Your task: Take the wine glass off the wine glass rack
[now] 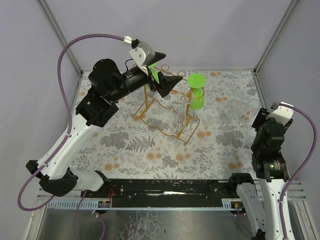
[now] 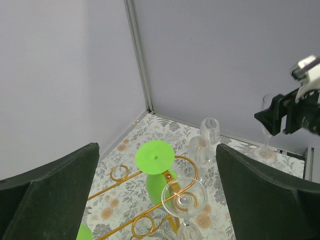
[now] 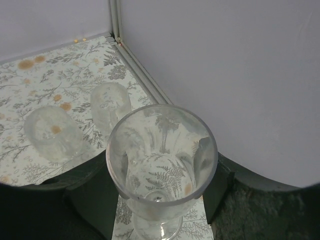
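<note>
Top external view shows the wine glass rack point(image 1: 150, 107) standing on the bench point(image 1: 135, 145), with three glasses hanging from it foot-up: a green wine glass point(image 1: 196, 92) on the rail at the rack's right end, a hanging clear wine glass point(image 2: 184, 197) just beside the green one, on its near side, and another green one at the rack's left end. None of these has been removed. Three further clear glasses are already off the rack, all well to its right. Two standing clear glasses point(image 3: 50, 132) rest side by side on the bench. The third, the held clear wine glass point(image 3: 162, 150), sits upright between the fingers of the right gripper point(image 3: 155, 192). These fingers are partly closed and bear on the bowl from both sides, so the glass appears to be gripped. Whether its foot rests on the bench cannot be determined. The left gripper point(image 2: 156, 150) is held level, above and to the left of the rack's right end. Its fingers are spread to full width, with nothing between them and no contact with any hanging glass or with the wire. Judged from this layout, the task is partly complete: removal of the right-hand glass is at or near its placement stage. The green and clear glasses on the rack remain to be lifted off. The left gripper points sideways, and the foot of the green one at the right end lies off to the right of the open fingers.
</note>
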